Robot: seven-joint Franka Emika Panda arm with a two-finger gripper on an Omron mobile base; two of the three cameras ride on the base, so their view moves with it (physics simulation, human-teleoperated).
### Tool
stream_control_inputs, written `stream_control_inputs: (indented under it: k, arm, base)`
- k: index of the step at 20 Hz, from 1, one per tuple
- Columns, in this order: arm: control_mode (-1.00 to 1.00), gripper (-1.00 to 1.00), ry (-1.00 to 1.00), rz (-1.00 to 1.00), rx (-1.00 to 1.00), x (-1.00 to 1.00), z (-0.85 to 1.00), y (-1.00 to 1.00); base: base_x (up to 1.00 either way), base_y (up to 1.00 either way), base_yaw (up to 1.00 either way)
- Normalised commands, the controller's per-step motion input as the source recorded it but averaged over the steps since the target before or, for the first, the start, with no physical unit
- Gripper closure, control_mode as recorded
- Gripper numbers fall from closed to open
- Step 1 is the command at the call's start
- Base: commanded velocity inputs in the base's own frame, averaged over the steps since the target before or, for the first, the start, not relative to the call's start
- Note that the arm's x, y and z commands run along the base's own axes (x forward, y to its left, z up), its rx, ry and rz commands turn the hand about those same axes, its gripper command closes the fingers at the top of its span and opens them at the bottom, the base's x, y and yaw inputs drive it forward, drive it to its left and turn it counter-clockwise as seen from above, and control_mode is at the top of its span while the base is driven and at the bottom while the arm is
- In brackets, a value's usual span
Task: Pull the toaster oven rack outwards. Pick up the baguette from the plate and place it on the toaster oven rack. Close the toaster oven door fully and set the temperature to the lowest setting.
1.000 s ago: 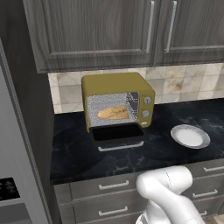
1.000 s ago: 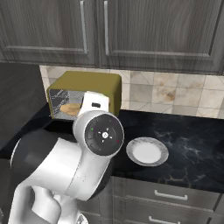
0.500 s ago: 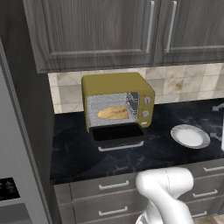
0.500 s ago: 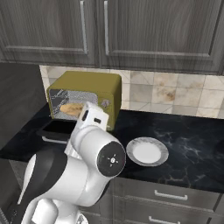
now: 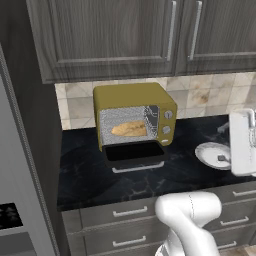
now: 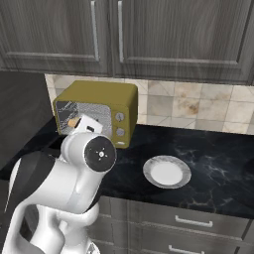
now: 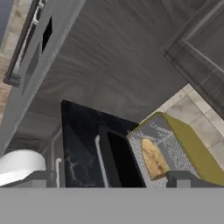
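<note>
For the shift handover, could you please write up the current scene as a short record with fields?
toaster oven: mustard-yellow, on the black counter, against the tiled wall
toaster oven door: folded down, open
baguette: lying on the toaster oven rack, inside the cavity
plate: empty, on the counter right of the oven
gripper: open, holding nothing

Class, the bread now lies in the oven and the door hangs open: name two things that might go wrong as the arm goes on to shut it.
1. The toaster oven door lies flat on the counter, its handle low at the front edge; the open gripper may slip off it.
2. The baguette sits on the rack; if the rack sticks out, the door may not shut fully.
</note>
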Motion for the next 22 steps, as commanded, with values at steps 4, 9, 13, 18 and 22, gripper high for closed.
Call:
stream_control_inputs:
  k: [4,9,13,18,22]
  arm:
    - [-1.0,-1.0,0.08,0.03,-0.01,0.0,-0.16,0.4]
    - [-1.0,-1.0,0.07,0.0,-0.15,0.0,0.0,0.65]
    - [-1.0,-1.0,0.02,0.0,-0.23,0.0,0.04,0.71]
    - [-1.0,-1.0,0.12,0.03,-0.29,0.14,0.13,0.4]
    - [-1.0,-1.0,0.23,0.14,-0.15,0.35,0.08,0.0]
  base:
    - [0.0,0.0,0.0]
    - [0.0,0.0,0.0]
    - [0.0,0.0,0.0]
    - [0.0,0.0,0.0]
    - [0.0,0.0,0.0]
